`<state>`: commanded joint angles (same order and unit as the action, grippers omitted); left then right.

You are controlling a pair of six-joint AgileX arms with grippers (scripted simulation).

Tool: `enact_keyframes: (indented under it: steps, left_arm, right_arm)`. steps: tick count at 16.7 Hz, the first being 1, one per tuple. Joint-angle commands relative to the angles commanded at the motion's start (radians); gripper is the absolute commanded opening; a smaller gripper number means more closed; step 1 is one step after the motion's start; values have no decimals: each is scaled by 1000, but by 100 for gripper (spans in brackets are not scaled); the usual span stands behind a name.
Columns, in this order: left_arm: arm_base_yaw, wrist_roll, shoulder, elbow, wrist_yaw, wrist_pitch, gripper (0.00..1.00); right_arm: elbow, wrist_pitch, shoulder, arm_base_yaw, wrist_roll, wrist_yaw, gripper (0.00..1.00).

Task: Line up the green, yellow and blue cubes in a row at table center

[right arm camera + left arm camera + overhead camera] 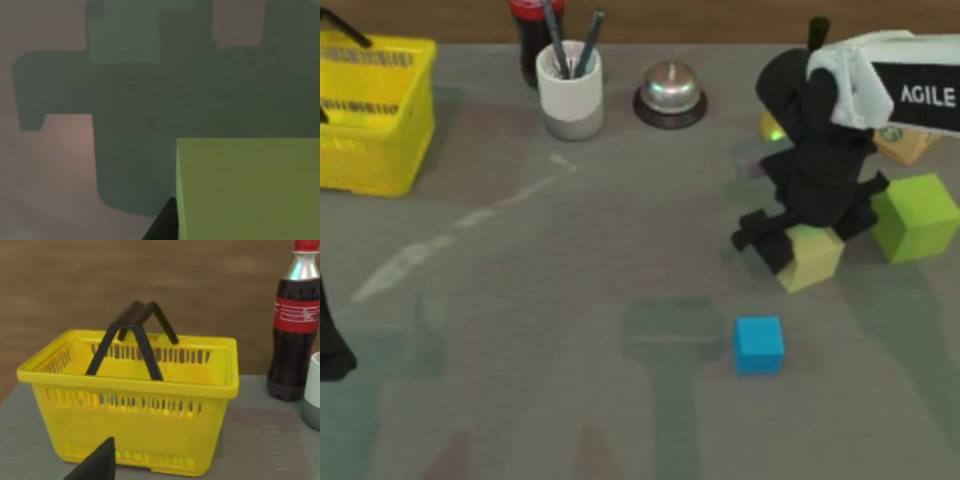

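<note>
Right AgileX arm: white-shelled forearm reaches in from the top view's right edge, black wrist angled down and left over the right half of the table. Black two-finger right gripper (798, 240) is low, fingers closed on the pale yellow matte cube (812, 257). Left arm parked at the left edge; only a black part of the left gripper (332, 350) shows.

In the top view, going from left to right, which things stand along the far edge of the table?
Yellow basket → cola bottle → white cup with pens → silver bell.
</note>
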<state>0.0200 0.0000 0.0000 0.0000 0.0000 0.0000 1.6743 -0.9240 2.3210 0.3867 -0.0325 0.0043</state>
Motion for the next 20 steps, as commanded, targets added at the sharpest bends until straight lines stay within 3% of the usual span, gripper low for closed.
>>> enact_keyframes:
  steps: [10,17,20]
  left_arm:
    - [0,0,0,0,0,0,100]
    - [0,0,0,0,0,0,100]
    - [0,0,0,0,0,0,100]
  right_arm:
    - [8,-9,-19,-2,1,-1,0]
    - [148,-222,-85,5,0,-1,0]
    - [162,-239,-95,6,-1,-2,0]
